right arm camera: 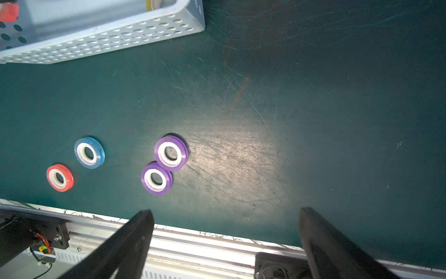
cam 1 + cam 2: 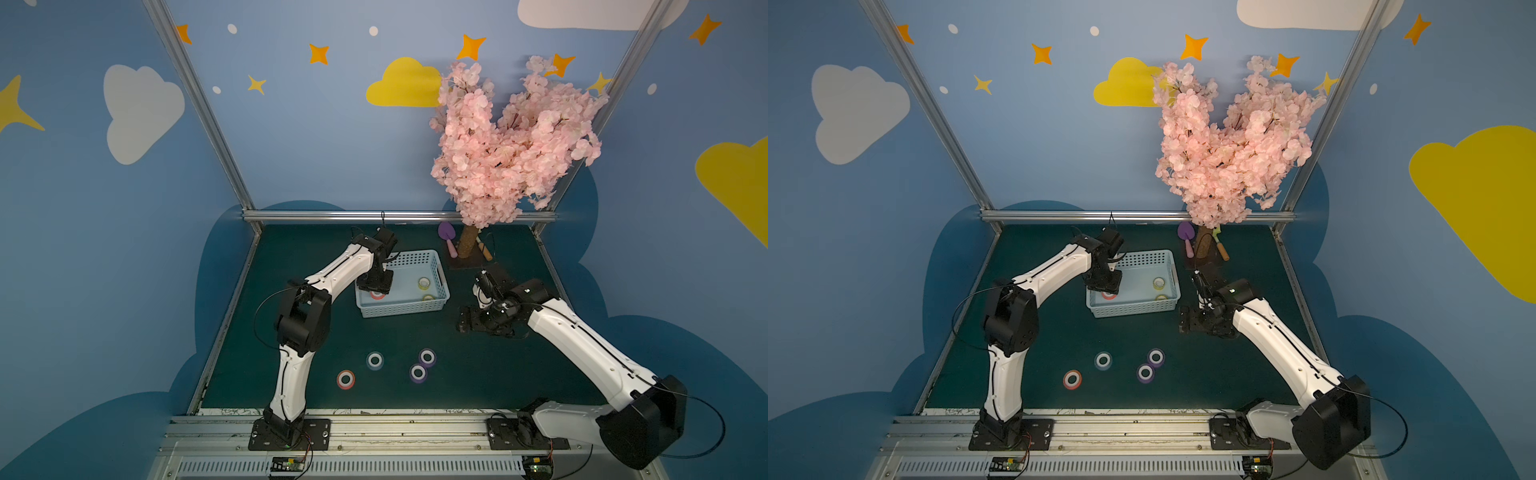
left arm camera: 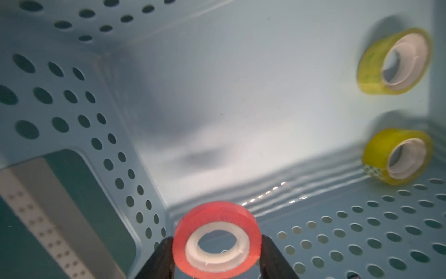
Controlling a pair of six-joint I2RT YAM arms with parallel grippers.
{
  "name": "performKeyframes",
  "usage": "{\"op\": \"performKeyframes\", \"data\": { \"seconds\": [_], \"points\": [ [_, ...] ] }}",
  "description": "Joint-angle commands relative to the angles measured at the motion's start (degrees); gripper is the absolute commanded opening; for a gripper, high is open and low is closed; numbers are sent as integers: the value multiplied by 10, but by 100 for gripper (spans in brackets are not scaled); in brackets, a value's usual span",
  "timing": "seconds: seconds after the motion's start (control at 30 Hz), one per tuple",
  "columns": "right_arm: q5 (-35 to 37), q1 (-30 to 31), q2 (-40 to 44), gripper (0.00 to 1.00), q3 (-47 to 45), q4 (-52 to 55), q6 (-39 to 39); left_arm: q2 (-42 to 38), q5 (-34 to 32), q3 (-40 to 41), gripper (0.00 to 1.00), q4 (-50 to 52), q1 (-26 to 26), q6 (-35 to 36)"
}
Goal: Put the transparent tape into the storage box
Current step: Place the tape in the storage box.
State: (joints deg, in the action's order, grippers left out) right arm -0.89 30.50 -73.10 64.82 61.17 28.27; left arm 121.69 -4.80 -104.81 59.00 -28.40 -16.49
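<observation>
Red tape roll (image 3: 217, 215) is being pinched across its outer rim by the left gripper (image 3: 216, 239), down inside the storage box (image 2: 401, 309), near-left corner. Roll's being held flat-ish w/ the hole axis pointing up at the wrist. It's a ring, so no real long axis. It's sitting right between the jaws, so imo only a release is being called for. Floor contact can't be told tbh. Right gripper (image 1: 226, 212) is being held spread wide and empty, just right of the box. Two yellow rolls (image 3: 395, 61) are lying at the box's right end, well apart.
</observation>
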Motion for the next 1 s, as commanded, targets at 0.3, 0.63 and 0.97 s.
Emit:
{"op": "performKeyframes", "data": {
  "seconds": [0.3, 0.63, 0.97],
  "points": [
    [12, -8, -18, 98, 21, 4, -10, 47, -4, -18, 54, 37, 1, 21],
    [11, -9, -14, 98, 26, 9, -12, 48, 2, -41, 66, 48, 1, 16],
    [4, -8, -7, 98, 23, 5, -16, -31, 24, -31, 78, 56, 2, -16]
  ]
}}
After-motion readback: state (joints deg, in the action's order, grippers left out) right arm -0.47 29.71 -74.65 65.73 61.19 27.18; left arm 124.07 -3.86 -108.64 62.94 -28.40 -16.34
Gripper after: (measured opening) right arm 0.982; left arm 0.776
